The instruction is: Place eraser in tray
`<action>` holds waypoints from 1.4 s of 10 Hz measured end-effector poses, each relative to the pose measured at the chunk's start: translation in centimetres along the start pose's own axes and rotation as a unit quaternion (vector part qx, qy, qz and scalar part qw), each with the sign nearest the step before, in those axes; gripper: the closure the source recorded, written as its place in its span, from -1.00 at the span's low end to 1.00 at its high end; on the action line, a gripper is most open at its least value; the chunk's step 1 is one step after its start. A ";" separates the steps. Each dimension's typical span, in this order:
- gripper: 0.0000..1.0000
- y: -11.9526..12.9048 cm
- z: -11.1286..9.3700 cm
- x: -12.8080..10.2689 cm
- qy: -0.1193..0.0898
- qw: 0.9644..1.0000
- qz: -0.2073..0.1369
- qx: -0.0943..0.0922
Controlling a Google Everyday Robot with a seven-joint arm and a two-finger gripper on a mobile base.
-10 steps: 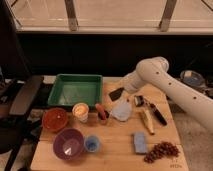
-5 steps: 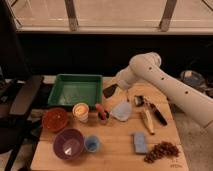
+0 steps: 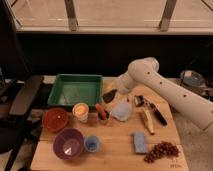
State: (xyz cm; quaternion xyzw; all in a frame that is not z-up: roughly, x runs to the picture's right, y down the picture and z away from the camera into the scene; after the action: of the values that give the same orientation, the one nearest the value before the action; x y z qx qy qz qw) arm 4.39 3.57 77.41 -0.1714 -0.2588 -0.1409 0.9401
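Camera view: gripper (image 3: 113, 94) is carrying the eraser (image 3: 109, 95) clamped in its fingers, nearing the tray (image 3: 76, 102) for placement.

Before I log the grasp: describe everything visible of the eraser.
The eraser is a small, flat, dark block, matte-looking. It hangs tilted at the gripper, which is shut on its upper end, just right of the green tray rim and above the wooden table. Its lower end points down-left. Nothing else appears to touch it; it is not yet over the tray.
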 end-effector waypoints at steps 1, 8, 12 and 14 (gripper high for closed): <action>1.00 -0.9 1.2 -0.7 -0.008 1.000 -0.010 0.003; 0.99 -10.2 8.5 -5.2 -0.076 0.994 -0.069 0.030; 0.29 -12.9 11.8 -7.6 -0.119 0.988 -0.091 0.033; -0.09 -13.5 13.2 -7.8 -0.129 0.987 -0.094 0.028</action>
State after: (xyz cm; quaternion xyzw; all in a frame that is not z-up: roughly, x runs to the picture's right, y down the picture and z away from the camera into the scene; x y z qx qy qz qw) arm -12.64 -2.03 87.24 -0.1362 -0.3965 -0.1979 0.8860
